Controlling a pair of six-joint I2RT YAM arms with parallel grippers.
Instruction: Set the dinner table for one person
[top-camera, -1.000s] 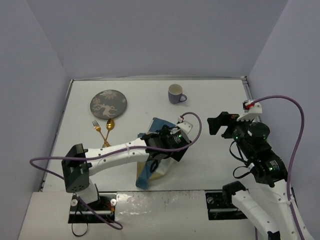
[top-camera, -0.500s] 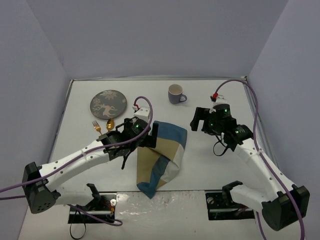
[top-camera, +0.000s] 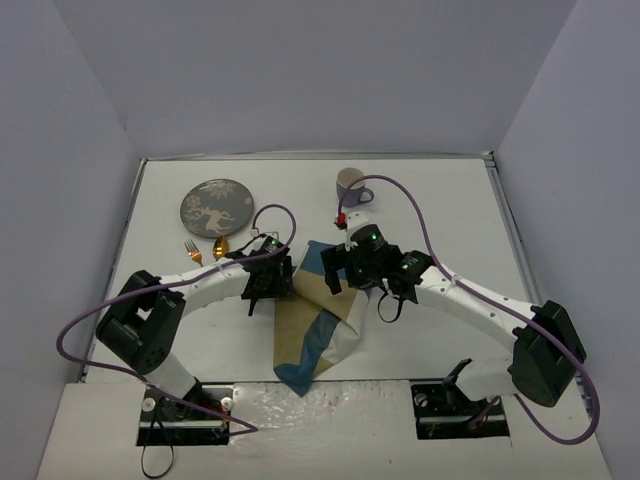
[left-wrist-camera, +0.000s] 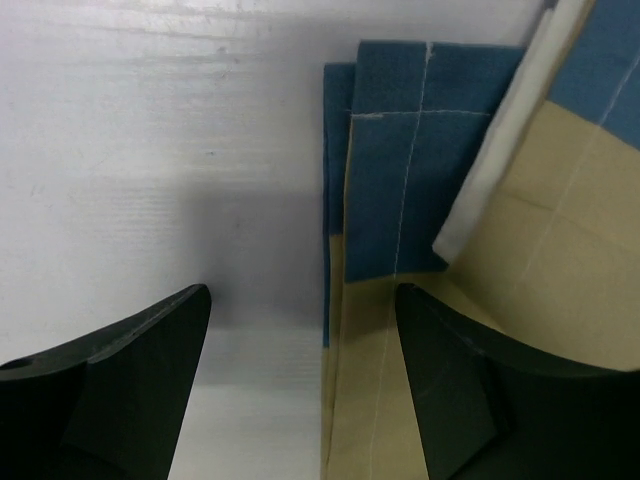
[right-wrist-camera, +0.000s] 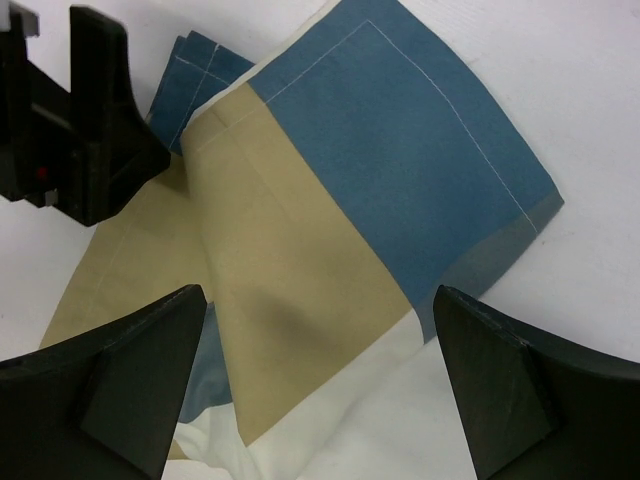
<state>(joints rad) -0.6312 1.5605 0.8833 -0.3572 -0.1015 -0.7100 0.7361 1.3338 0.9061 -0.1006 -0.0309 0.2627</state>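
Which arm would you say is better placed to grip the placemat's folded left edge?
Left, probably: the left gripper straddles that edge, open; the right gripper hangs open over the placemat's middle.

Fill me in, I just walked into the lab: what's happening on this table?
Both arms are working on the checked placemat, which lies partly folded over itself near the front of the dinner table. The left gripper, open, straddles its left edge; the right gripper, open, hovers over its far part. Neither grips it. The plate, fork, spoon and mug sit apart at the back.
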